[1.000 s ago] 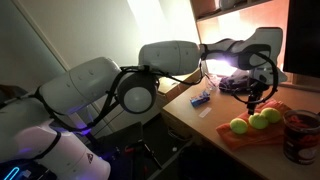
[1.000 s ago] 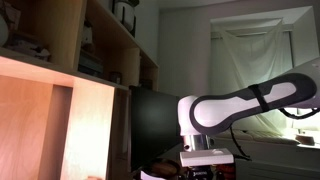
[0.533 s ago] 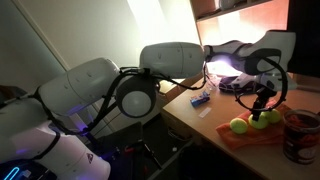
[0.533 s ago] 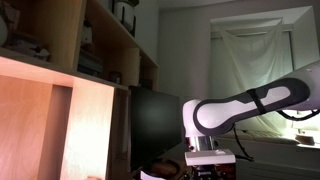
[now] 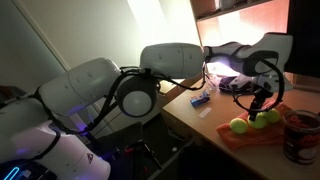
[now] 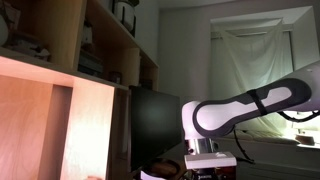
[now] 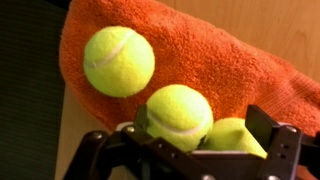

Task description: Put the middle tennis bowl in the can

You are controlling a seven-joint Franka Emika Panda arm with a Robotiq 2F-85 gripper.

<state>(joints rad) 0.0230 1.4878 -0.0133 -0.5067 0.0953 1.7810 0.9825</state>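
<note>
- The gripper (image 7: 183, 140) hangs released, jaws wide, just above the middle tennis ball (image 7: 180, 113).
- Two other balls (image 7: 119, 61) flank it on an orange towel (image 7: 225, 60), near the can (image 5: 299, 135).

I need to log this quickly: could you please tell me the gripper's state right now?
Gripper: open, holding nothing, jaws spread over the middle tennis ball.

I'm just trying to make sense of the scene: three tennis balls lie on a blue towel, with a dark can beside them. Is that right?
Not quite: the towel is orange, not blue, as the wrist view shows plainly. The rest holds: three tennis balls lie on it, and the dark can stands beside them in an exterior view.
</note>
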